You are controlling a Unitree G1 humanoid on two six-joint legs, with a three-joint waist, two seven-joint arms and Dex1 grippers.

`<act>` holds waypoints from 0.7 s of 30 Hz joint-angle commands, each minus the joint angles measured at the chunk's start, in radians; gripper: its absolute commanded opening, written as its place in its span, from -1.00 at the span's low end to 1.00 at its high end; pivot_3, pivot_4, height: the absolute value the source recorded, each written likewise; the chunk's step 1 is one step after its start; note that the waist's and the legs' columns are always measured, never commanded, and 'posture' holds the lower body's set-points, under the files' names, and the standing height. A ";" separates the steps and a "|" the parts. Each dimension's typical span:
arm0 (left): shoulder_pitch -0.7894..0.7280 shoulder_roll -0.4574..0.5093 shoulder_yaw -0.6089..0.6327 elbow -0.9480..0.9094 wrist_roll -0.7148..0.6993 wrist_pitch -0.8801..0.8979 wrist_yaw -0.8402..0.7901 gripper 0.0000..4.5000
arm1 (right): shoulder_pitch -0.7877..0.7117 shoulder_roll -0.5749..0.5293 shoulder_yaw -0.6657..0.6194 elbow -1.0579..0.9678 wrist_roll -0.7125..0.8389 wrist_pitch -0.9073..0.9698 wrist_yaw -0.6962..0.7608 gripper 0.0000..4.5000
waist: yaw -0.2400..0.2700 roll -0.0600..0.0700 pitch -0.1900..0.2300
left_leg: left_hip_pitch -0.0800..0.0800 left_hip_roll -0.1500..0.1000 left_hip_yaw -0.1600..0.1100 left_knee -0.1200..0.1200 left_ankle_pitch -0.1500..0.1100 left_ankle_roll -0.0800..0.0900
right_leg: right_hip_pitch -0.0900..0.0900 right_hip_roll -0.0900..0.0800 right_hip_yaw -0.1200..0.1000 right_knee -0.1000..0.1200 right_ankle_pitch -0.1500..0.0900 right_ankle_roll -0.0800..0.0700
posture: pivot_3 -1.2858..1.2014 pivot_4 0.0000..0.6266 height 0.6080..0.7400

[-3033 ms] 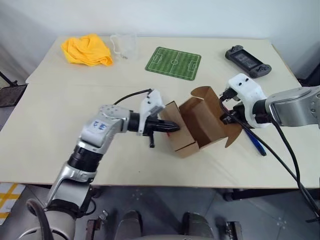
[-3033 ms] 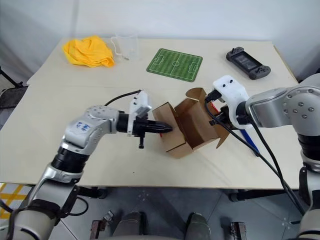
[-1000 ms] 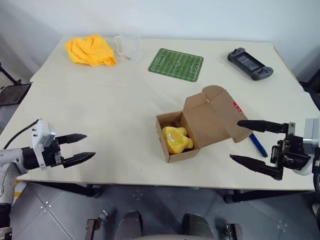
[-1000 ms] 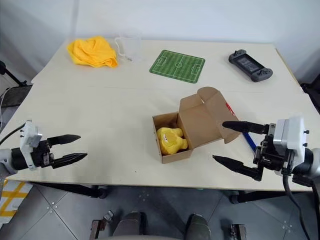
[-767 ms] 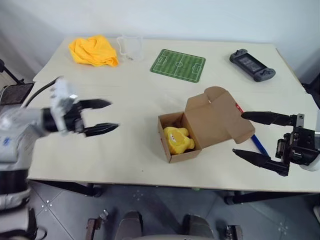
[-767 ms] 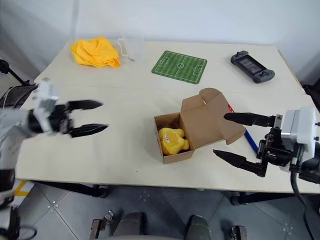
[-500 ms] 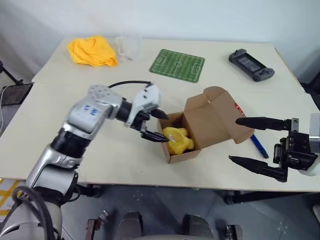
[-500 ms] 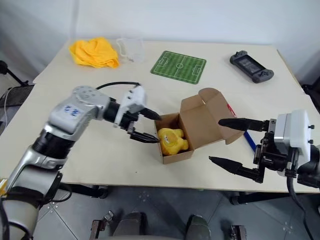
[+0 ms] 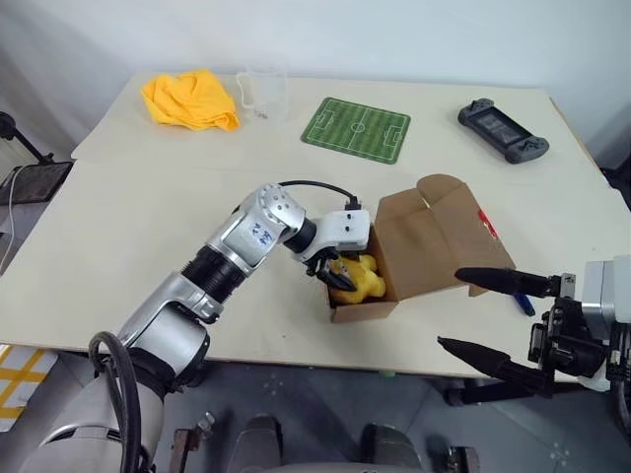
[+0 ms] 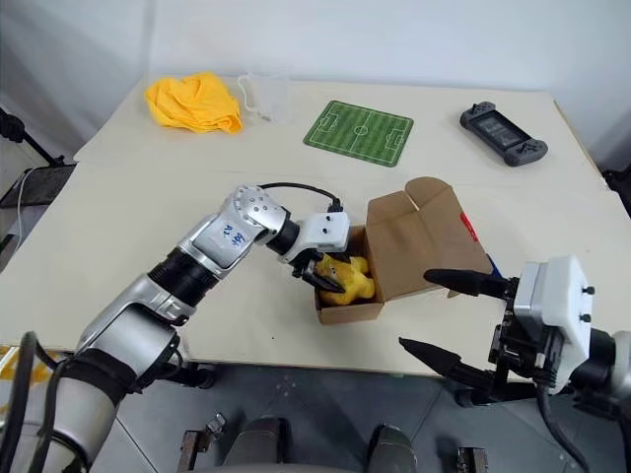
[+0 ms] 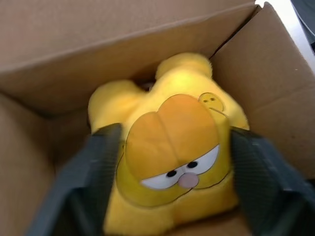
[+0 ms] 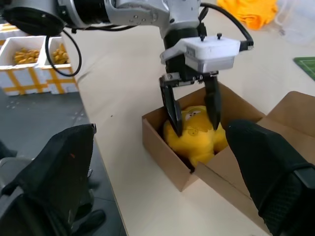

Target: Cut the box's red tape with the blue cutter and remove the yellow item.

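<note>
The brown box [image 9: 434, 246] lies open near the table's front right, its lid flap thrown back with the red tape [image 9: 484, 221] on it. The yellow item [image 9: 362, 283], a plush with a cartoon face [image 11: 172, 147], rests inside. My left gripper [image 9: 338, 275] reaches into the box, its black fingers [image 11: 98, 172] pressed against both sides of the plush. My right gripper [image 9: 450, 309] hovers open by the front edge, to the right of the box, holding nothing. A short bit of the blue cutter [image 9: 522, 303] shows on the table behind its upper finger.
At the far left lie a yellow cloth [image 9: 192, 99] and a clear cup [image 9: 264, 91]. A green soccer-field mat [image 9: 356, 128] and a dark game controller [image 9: 503, 131] lie at the back. White crates [image 12: 29, 64] stand on the floor by the table's front left corner.
My left arm swung from the table's left edge across to the box, dipped its gripper inside and closed its fingers around the plush. The right gripper drew back slightly, still open.
</note>
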 commanded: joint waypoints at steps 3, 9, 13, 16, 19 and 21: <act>-0.027 -0.037 0.053 0.050 0.017 -0.059 -0.002 -0.45 | 0.041 0.039 -0.045 -0.039 -0.017 -0.034 -0.031 1.00 | 0.000 0.000 0.000 | 0.000 0.000 0.000 0.000 0.000 0.000 | 0.000 0.000 0.000 0.000 0.000 0.000 | 0.03 -0.52 1.00; -0.053 -0.099 0.234 0.079 -0.137 -0.016 -0.039 -0.99 | 0.024 0.083 -0.008 -0.018 -0.054 -0.085 -0.062 1.00 | -0.001 0.000 0.000 | 0.000 0.000 0.000 0.000 0.000 0.000 | 0.000 0.000 0.000 0.000 0.000 0.000 | 0.03 -0.52 1.00; -0.068 -0.111 0.411 0.124 -0.276 -0.019 -0.065 -0.99 | -0.016 0.114 0.042 -0.003 -0.063 -0.118 -0.084 1.00 | -0.009 0.000 0.000 | 0.000 0.000 0.000 0.000 0.000 0.000 | 0.000 0.000 0.000 0.000 0.000 0.000 | 0.03 -0.52 1.00; -0.042 -0.085 0.509 0.146 -0.330 -0.107 -0.084 -0.99 | -0.052 0.134 0.081 0.007 -0.066 -0.138 -0.095 1.00 | -0.016 0.000 0.000 | 0.001 0.000 0.000 -0.001 0.000 0.000 | 0.000 0.000 0.000 0.000 0.000 0.000 | 0.03 -0.52 1.00; 0.005 -0.034 0.668 0.169 -0.402 -0.140 -0.006 -0.99 | -0.118 0.172 0.164 0.026 -0.086 -0.176 -0.111 1.00 | -0.021 0.000 0.000 | 0.001 0.000 0.000 -0.002 0.000 0.000 | 0.000 0.000 0.000 0.000 0.000 0.000 | 0.03 -0.52 1.00; 0.082 0.043 0.729 0.155 -0.397 -0.177 0.029 -0.99 | -0.180 0.198 0.249 0.041 -0.112 -0.197 -0.112 1.00 | -0.040 0.000 0.000 | 0.002 0.000 0.000 -0.002 0.000 0.000 | 0.000 0.000 0.000 0.001 0.000 0.001 | 0.03 -0.52 1.00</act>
